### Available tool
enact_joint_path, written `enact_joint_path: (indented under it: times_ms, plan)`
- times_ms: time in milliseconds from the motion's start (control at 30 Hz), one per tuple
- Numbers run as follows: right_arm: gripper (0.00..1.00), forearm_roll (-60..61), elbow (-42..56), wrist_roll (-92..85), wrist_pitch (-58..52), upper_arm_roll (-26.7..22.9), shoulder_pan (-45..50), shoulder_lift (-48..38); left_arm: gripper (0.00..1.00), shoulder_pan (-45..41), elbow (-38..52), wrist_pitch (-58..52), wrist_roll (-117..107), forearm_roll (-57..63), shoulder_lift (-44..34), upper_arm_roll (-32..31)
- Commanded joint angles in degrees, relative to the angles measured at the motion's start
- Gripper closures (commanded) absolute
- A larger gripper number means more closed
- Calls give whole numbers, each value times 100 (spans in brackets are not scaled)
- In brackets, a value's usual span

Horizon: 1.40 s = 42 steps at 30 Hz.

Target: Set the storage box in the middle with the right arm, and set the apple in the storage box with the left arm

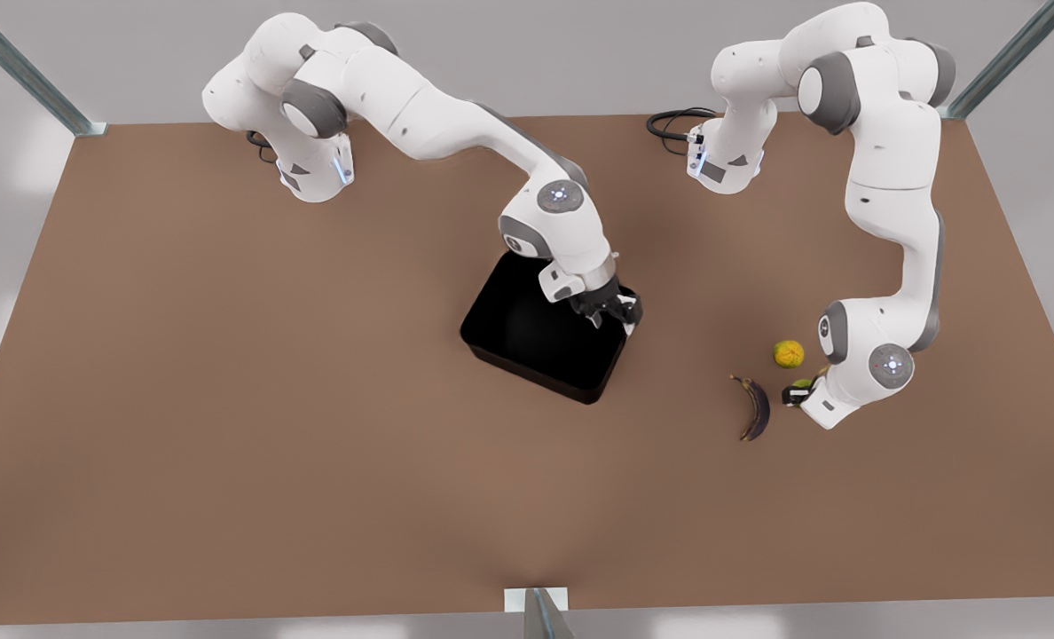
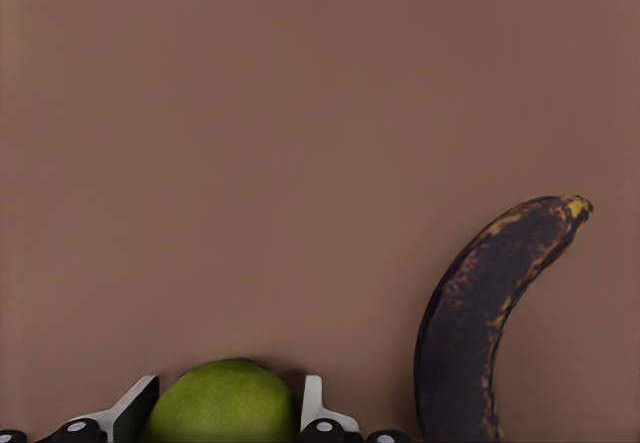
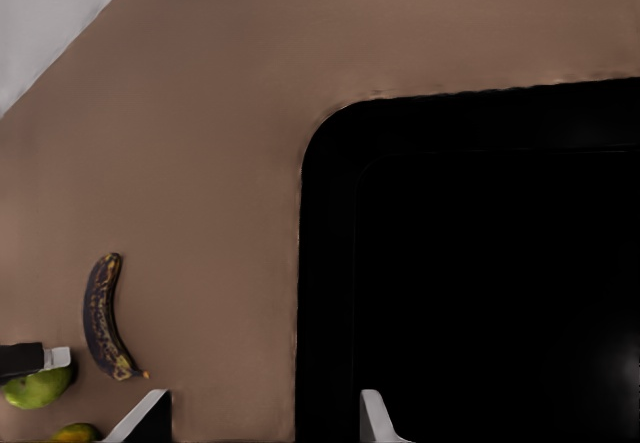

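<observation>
Apple (image 2: pixel 222 403) low on table (image 1: pixel 225 399), bracketed by left claw (image 2: pixel 228 410) with a finger each side, not visibly pinched; banana (image 2: pixel 490 323) just beside, orange fruit (image 1: pixel 789 353) near. Risk: closing off-centre rolls the apple into the banana, and the carry could clip the box rim. Box (image 1: pixel 527 333) mid-table, empty; right claw (image 1: pixel 614 311) open astride its wall.

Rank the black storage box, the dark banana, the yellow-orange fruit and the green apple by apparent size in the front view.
1. Matte black rectangular storage box
2. Dark curved banana
3. Round yellow-orange fruit
Small green apple: unranked, mostly hidden by the left gripper.
</observation>
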Motion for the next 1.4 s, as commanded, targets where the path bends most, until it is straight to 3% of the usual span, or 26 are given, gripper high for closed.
enact_joint_path:
  times_ms: [0, 100, 200, 267, 333, 533, 700, 833, 900, 967, 1000, 1033, 1100, 1133, 1367]
  plan:
    - [0, 5, -216, -116, -32, 26, -53, -260, 27, 0, 0, -1, 5, -68, -9, -2]
    - [0, 66, -384, -1407, -1622, 202, -545, -1341, 27, 0, 0, -19, 5, -68, -26, -2]
    - [0, 260, -1104, -5529, -3767, 211, -1995, -2950, 27, 0, -9, -71, 5, -77, -141, -19]
    - [0, 198, -1640, -7279, -4524, 123, -3076, -3846, 27, 27, -26, -274, -4, -85, -334, -151]
    - [0, 75, -1763, -7816, -4735, 105, -3771, -4356, 27, 0, -141, -458, -13, -103, -677, -257]
    - [0, 75, -1755, -7684, -5042, 88, -3709, -4550, 27, -211, -457, -1091, -672, -349, -1555, -687]
    - [0, 75, -1755, -7684, -5034, 88, -3701, -4620, 27, -1599, -413, -1803, -2130, -867, -2189, -696]
    - [0, 75, -1763, -7693, -5016, 88, -3701, -4638, 27, -2847, -18, -1917, -3492, -1254, -2066, -687]
    - [0, 75, -1763, -7693, -5016, 88, -3701, -4655, 27, -3374, 553, -1935, -4178, -1307, -1627, -661]
    - [0, 75, -1763, -7693, -5016, 88, -3701, -4655, 27, -3971, 1142, -2137, -4539, -1368, -1266, -284]
    - [0, 75, -1763, -7693, -5025, 88, -3701, -4655, 27, -4771, 1318, -2119, -4565, -1790, -1099, 481]
    - [0, 75, -1763, -7693, -5025, 88, -3701, -4655, 27, -5150, 1424, -2093, -4565, -1993, -958, 841]
    - [0, 75, -1763, -7693, -5034, 88, -3701, -4664, 26, -5203, 1459, -1979, -4565, -2001, -861, 868]
    - [0, 75, -1763, -7684, -5034, 88, -3701, -4664, 0, -5238, 1459, -1944, -4723, -2001, -791, 868]
    - [0, 75, -1763, -7684, -5042, 88, -3692, -4699, 0, -4992, 1424, -1970, -4662, -1852, -1037, 895]
